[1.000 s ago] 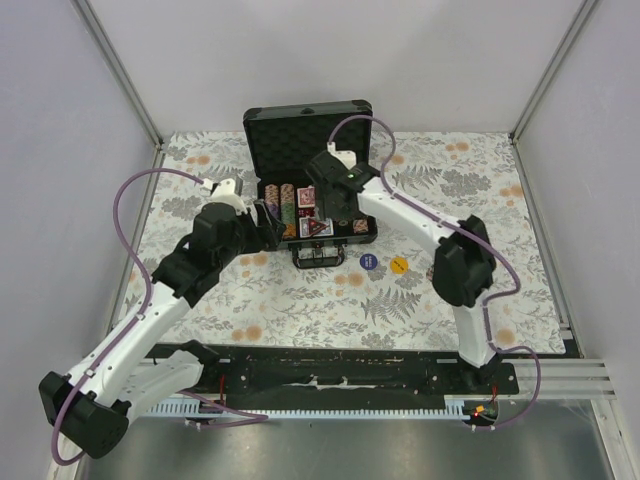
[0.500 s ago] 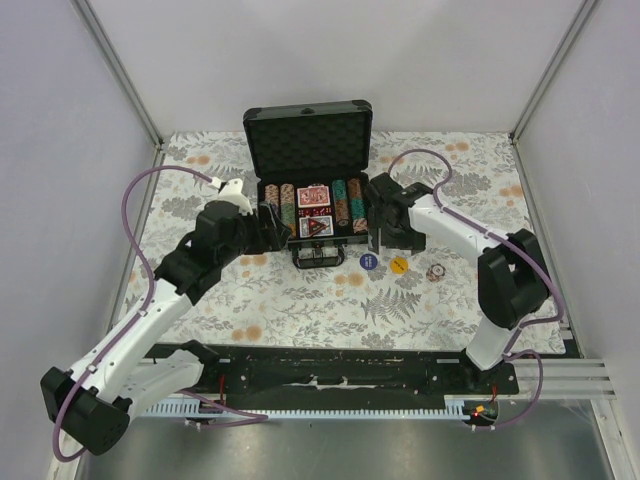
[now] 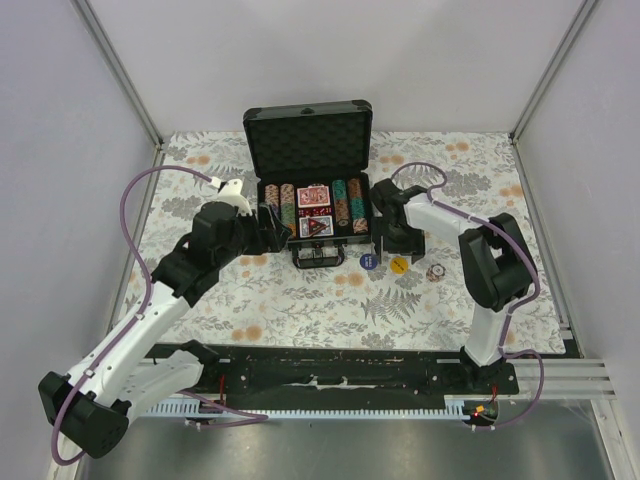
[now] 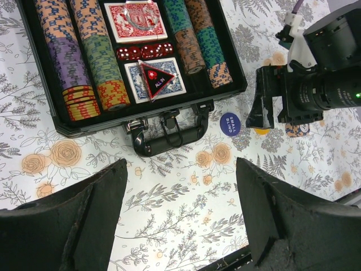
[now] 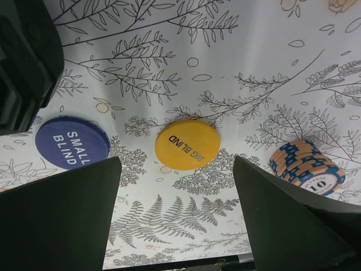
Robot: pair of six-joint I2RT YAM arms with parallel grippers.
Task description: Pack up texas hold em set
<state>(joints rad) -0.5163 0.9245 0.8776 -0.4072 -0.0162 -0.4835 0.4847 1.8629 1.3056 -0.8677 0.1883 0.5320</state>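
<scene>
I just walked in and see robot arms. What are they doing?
A robot is packing poker pieces into the open briefcase. Chips, cards and dice are inside. The right gripper hangs open above the yellow button; a blue button and a chip stack lie nearby on the table. The left gripper hovers open, empty, near the briefcase.

Both arms reach forward, the left gripper and right gripper with jaws spread wide.

My fingers look like matt black plastic. The table cover looks like smooth printed cloth, while the yellow button and blue button are smooth plastic with a faint sheen. The briefcase has a lid lining of bumpy black foam.
</scene>
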